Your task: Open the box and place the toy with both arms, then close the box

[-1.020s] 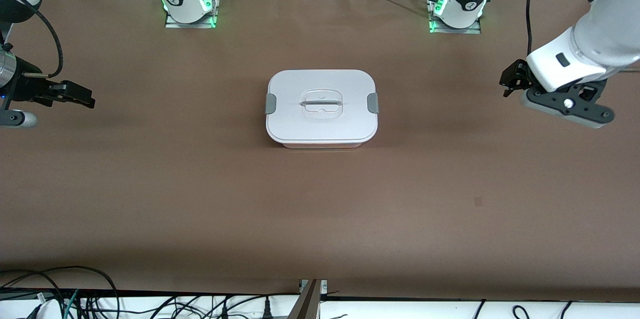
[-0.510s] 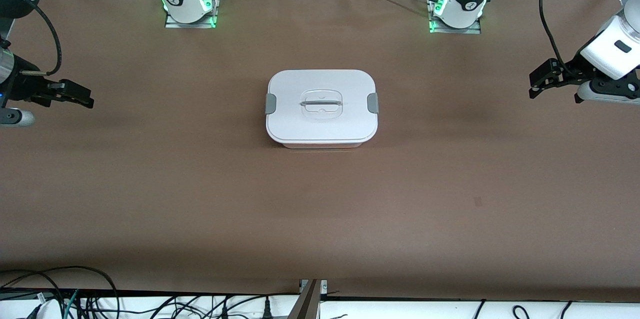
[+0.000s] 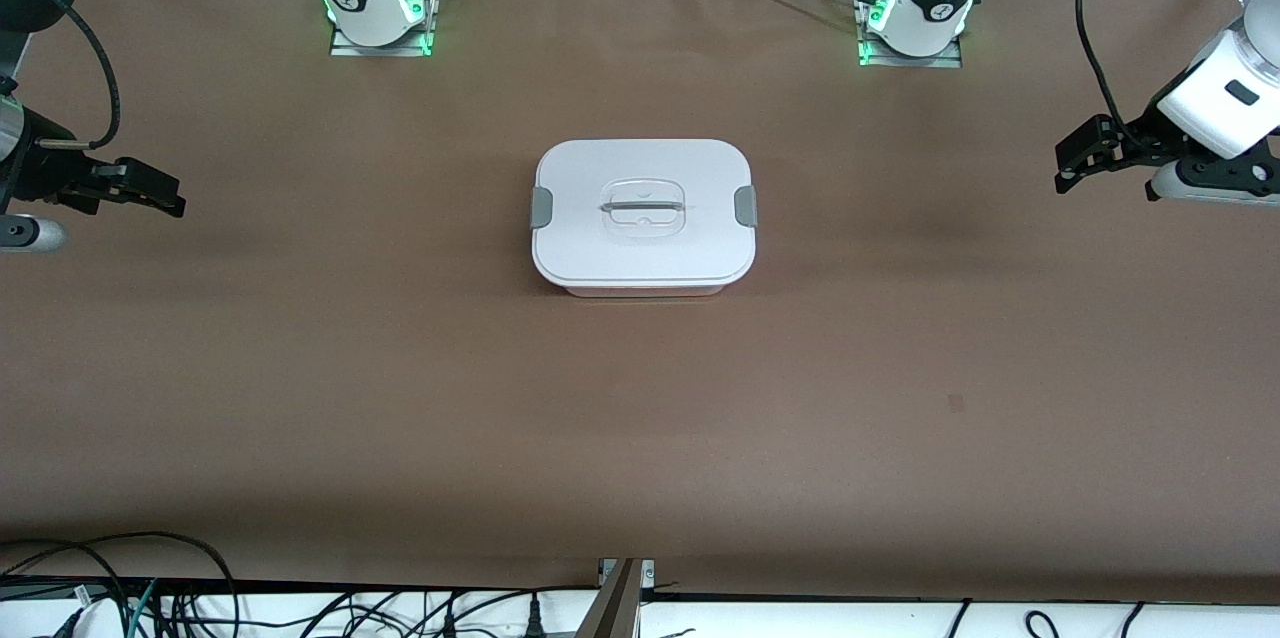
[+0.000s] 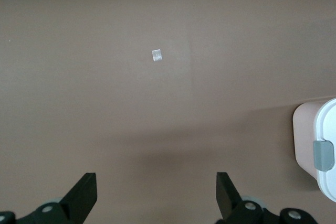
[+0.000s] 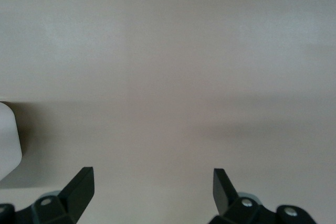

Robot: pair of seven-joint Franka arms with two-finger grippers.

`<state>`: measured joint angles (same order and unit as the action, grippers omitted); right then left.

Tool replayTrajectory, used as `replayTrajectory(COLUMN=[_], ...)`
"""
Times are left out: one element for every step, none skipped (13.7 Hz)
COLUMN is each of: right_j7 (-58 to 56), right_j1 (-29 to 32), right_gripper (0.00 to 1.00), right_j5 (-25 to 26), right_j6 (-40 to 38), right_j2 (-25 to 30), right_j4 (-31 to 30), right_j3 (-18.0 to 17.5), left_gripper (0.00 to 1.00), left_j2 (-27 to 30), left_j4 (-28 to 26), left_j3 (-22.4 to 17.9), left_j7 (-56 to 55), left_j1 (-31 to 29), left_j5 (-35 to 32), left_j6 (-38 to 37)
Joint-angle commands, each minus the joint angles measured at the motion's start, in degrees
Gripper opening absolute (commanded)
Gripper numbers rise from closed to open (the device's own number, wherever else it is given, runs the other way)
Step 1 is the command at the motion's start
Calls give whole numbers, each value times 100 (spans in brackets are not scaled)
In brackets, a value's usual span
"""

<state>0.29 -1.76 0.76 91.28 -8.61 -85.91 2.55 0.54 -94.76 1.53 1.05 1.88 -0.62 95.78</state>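
Listing: box [image 3: 643, 216], lid clipped on, mid-table [image 3: 400, 368]. My left gripper [image 3: 1068, 168] and right gripper [image 3: 172, 203], both spread wide, empty, hang over the table's ends, well apart from it.

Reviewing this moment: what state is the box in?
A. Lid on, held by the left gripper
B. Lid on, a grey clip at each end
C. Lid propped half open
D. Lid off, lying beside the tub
B: the box sits mid-table with its white lid on and a grey clip at each end, neither gripper near it.
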Motion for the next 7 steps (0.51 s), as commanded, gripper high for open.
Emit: replayTrajectory(right_j7=[-12,-12,-12,-20,-12,-12,-12], right_j1=[-26,-26,-17,-26,-26,-26,-26], right_gripper=[100,100,100,100,100,100,100], right_j5=[-32,-41,-67,-67,-67,-67,-67], right_j6=[-66,-66,-66,-66,-66,-66,-66], right_j2=[8,26,26,26,26,35,43], right_j4=[57,57,57,57,66,66,66], right_j3=[18,18,26,26,26,18,18], left_gripper=[100,100,100,100,100,100,100], left_j2=[-27,-27,-27,-27,-27,-27,-27], left_j4=[63,63,63,72,72,72,72], left_j3=[23,23,31,40,49,49,49], left_j7=[-52,-52,-52,-61,-70,-70,-70], left_j1=[23,23,23,23,23,23,23], left_j5=[-131,-131,-131,-131,-131,-122,-122], left_j6=[-130,-130,-130,-130,-130,-130,-130])
